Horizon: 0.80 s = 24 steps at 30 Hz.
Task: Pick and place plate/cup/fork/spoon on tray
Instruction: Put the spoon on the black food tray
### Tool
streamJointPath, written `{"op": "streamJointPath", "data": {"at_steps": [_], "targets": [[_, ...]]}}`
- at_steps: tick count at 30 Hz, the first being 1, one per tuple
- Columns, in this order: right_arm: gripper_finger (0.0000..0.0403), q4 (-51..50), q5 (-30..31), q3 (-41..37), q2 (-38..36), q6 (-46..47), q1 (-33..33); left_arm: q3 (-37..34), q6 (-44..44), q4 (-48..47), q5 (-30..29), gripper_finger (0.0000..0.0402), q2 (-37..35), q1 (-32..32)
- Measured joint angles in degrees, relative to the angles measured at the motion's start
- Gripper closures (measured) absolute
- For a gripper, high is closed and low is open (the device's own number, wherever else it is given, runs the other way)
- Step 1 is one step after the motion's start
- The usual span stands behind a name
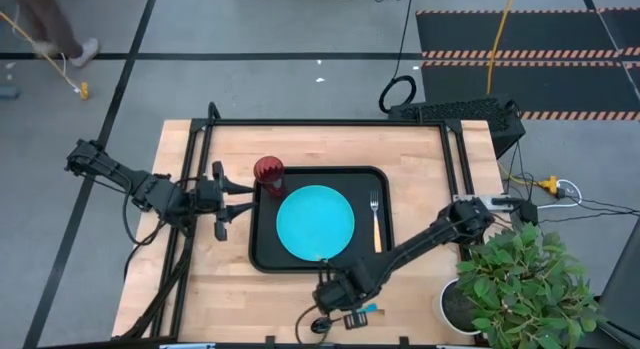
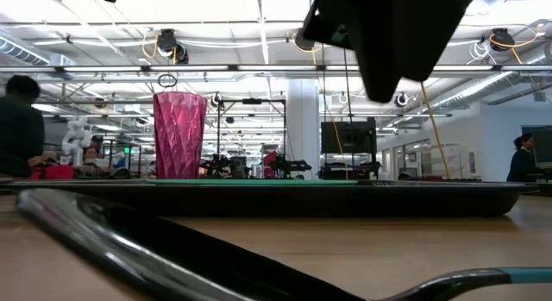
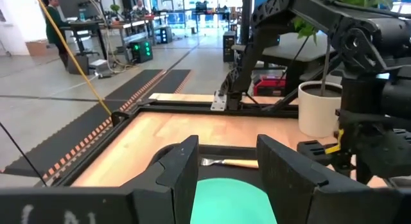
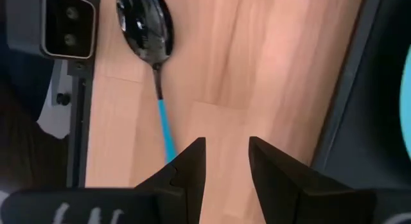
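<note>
From above: plate [image 1: 315, 223], cup [image 1: 268, 175] and fork [image 1: 376, 219] already on the tray [image 1: 263, 254], spoon [image 1: 362, 311] off its near edge on pale wood under the right gripper [image 1: 335, 307], left gripper [image 1: 240, 197] parked beside the cup. Low across the tray: workshop, seated people. At the wrists: both jaws spread, empty; right ones just beside the spoon's handle, presumably for the last pick.

We see the spoon [image 1: 352, 315] partly hidden under the right gripper [image 1: 338, 301] from above; the low view blurs it and cuts it off at the edge. The plate [image 3: 232, 199] is cut off in the left wrist view, the cup [image 1: 268, 173] hidden there.
</note>
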Motion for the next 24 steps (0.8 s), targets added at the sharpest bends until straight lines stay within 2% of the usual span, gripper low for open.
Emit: {"op": "streamJointPath", "data": {"at_steps": [6, 12, 24], "targets": [[0.0291, 2.1, 0.2, -1.6, 0.0, 3.3, 3.5, 0.0, 0.3, 0.4, 0.0, 0.0241, 0.0, 0.0], [0.0291, 9.1, 0.1, -6.4, 0.0, 6.8, 5.6, 0.0, 1.6, 2.9, -0.1, 0.0241, 0.3, 0.0], [0.0291, 19.3, -2.9, -13.3, 0.0, 11.2, 6.1, 0.0, 3.9, 11.5, -2.1, 0.0241, 6.5, 0.1]]}}
